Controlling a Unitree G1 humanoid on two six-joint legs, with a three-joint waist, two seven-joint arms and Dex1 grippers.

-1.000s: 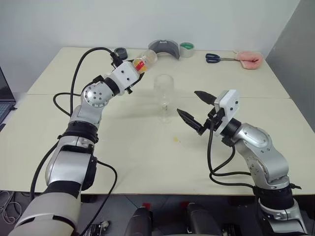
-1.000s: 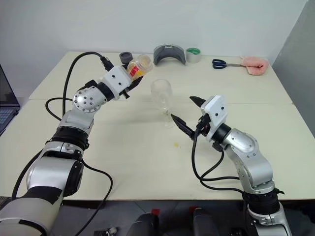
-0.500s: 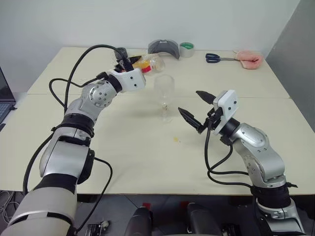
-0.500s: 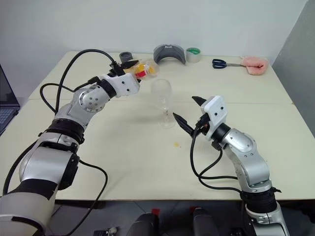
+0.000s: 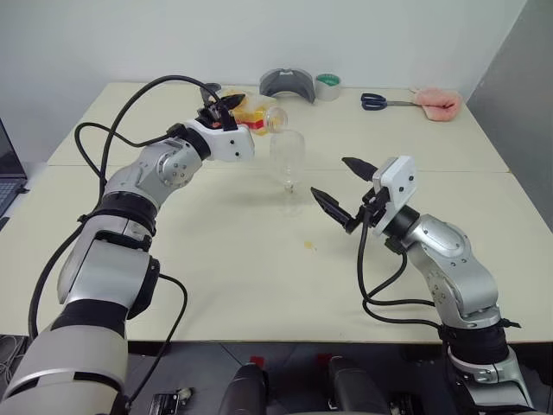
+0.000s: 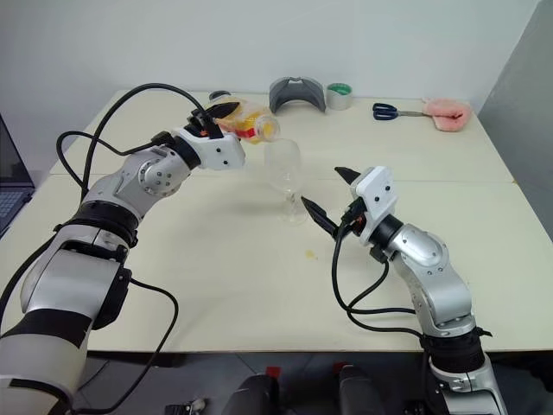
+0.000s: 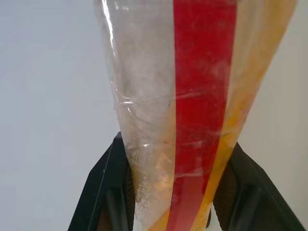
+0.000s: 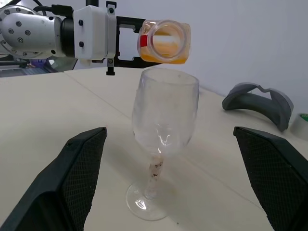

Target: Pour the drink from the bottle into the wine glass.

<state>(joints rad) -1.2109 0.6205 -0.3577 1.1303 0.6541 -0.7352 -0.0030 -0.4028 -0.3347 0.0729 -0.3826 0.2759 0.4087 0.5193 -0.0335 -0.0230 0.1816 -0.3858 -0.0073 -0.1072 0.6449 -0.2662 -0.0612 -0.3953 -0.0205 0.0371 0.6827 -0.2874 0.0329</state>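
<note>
Since the earlier frames, the left gripper [image 6: 226,110] had rolled the bottle [image 6: 249,121] from a raised slant to a near-level lie, bringing its open mouth from behind the wine glass [image 6: 283,177] to just above the rim; the right gripper [image 5: 344,188] had kept its place.

Left arm: the jaws were pinching the bottle at its base end, one black finger [image 7: 108,190] on each side of the clear body, as the left wrist view showed. The red stripe [image 7: 199,110] ran along the bottle's side. The drink [image 8: 166,50], bright orange-yellow, lay pooled along the lower side of the tipped bottle. No stream from the mouth could be made out.

Wine glass: it stood upright on the table [image 5: 259,259], near the middle, with its foot flat on the surface. Its bowl held no liquid yet.

Right arm: the jaws were spread wide and held nothing. They hung above the table, near the glass on the robot's right side, apart from it and pointed towards it.

Far edge of the table: a grey curved object [image 5: 288,85], a roll of green tape [image 5: 327,86], a pair of scissors [image 5: 384,102] and a pink cloth [image 5: 437,105]
</note>
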